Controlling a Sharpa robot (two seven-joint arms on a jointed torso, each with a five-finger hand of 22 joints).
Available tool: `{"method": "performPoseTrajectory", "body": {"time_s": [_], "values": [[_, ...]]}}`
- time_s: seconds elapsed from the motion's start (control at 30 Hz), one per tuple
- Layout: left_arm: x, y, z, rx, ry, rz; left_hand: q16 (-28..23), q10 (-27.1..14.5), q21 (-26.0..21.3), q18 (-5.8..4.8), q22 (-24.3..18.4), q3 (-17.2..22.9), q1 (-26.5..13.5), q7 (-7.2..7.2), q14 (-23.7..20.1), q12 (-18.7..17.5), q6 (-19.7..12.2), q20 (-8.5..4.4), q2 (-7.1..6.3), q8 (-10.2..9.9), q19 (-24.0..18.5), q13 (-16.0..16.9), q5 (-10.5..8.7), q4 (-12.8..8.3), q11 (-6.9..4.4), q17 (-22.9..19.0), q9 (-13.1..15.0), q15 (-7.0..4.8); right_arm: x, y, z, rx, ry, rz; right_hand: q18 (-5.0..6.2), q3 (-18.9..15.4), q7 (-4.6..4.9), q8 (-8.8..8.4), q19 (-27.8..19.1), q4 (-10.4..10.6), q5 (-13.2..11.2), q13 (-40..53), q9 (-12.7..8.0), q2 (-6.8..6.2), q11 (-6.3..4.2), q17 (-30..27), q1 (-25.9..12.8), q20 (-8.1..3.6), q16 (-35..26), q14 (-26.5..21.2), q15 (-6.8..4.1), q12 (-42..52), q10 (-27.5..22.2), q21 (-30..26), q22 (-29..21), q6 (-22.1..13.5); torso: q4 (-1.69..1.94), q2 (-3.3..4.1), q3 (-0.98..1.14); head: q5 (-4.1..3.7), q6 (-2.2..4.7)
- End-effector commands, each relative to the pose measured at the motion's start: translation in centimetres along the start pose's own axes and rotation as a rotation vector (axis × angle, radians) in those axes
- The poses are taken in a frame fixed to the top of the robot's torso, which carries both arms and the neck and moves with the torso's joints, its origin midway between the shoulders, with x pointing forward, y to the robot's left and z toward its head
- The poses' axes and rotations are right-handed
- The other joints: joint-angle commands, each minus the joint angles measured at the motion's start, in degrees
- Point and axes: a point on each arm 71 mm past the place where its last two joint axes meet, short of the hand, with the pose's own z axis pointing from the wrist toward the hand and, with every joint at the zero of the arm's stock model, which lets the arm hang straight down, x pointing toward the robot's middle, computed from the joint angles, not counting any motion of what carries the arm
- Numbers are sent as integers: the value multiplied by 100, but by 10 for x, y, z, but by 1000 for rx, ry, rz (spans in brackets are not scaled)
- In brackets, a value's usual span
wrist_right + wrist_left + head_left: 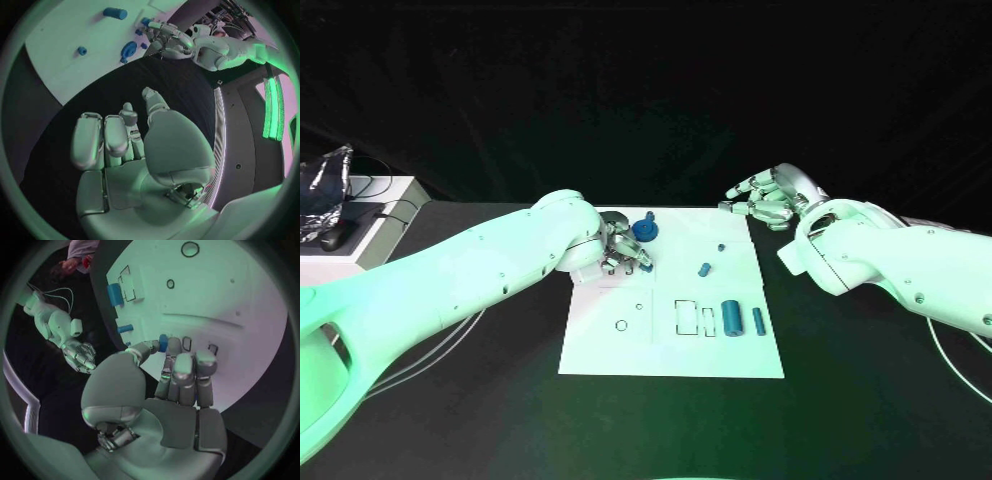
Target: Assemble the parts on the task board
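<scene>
Small blue part (163, 342) pinched at left hand (623, 254) fingertips over the task board's (669, 350) far-left corner, likely for seating there; right hand (764, 198) waits open and empty off the far-right corner

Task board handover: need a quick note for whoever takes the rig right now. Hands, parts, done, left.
Left hand: over the task board's far left corner, fingertips at a small blue part; whether it grips it is unclear.
Right hand: off the board beyond its far right corner, over the black table, fingers apart, holding nothing.
Parts: blue round piece near the far edge; small peg and tiny piece mid-board; two cylinders lying beside the rectangular slots.
Done: nothing visibly seated.
Left: slots and holes still unfilled.
</scene>
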Motion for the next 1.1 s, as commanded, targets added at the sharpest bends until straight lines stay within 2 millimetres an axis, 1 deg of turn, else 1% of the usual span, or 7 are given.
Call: {"method": "performPoseTrajectory", "body": {"time_s": [0.03,0.13,0.23,0.3,0.47,0.7,1.1], "values": [[-1,1,-3,11,-30,-31,34,314,29,-99,43,545,-88,-180,106,-59,258,-45,-146,123,76,-23,395,-624,-231,76,667,-29,0,0,0,-8,9,-7,25,-7,12,-19,198,-31,35,6,9,60,-21,5,15,-20,16,10,-14,2,34,13,962,21,12,-1,-4,2,-12],[-3,4,-7,12,-41,-37,13,408,26,-128,79,514,-136,-206,156,-123,335,-99,-164,50,132,-31,528,-667,-257,125,730,-55,-1,-1,0,-7,6,-8,25,-7,12,-19,198,-31,35,6,9,60,-21,5,15,-20,16,10,-14,2,34,13,962,21,22,-11,-5,4,-12],[-5,8,-12,11,-52,-38,-17,519,18,-170,134,483,-204,-243,180,-192,431,-161,-187,-38,196,-24,704,-706,-292,187,831,-87,-3,-2,-1,-4,3,-8,25,-7,12,-19,198,-31,35,6,9,60,-21,5,15,-20,16,10,-14,2,34,13,962,21,31,-21,0,10,-25],[-6,11,-15,10,-61,-39,-9,615,34,-196,192,400,-232,-289,198,-193,496,-184,-184,-45,246,-19,712,-688,-318,225,879,-99,-4,-3,-1,-3,1,-9,26,-14,13,-34,196,-38,40,6,8,58,-21,-2,8,-19,7,9,-14,-9,32,7,960,25,43,-31,1,5,-33],[-11,20,-22,4,-97,-46,-13,764,31,-259,298,217,-225,-369,228,-245,638,-260,-164,-112,342,27,716,-637,-373,279,969,-144,-6,-4,-1,-1,-4,-10,26,-14,13,-34,196,-38,40,6,8,58,-21,-2,8,-19,7,9,-14,-9,32,7,960,25,51,-46,-3,4,-60],[-14,27,-26,-12,-119,-54,-24,879,1,-313,385,155,-187,-398,238,-325,757,-328,-167,-223,405,54,718,-612,-397,280,1002,-170,-7,-6,-1,3,-8,-12,28,-14,14,-44,195,-41,44,7,7,57,-20,-5,9,-19,3,9,-13,-13,31,0,959,26,57,-55,-9,3,-69],[-9,26,-21,-36,-145,-40,-3,983,-18,-332,484,52,-139,-424,250,-361,863,-333,-149,-302,461,74,694,-609,-417,278,1007,-177,-7,-6,-1,2,-10,-12,28,-14,14,-44,195,-41,44,7,7,57,-20,-5,9,-19,3,9,-13,-13,31,0,959,26,41,-35,-1,37,-83]]}}
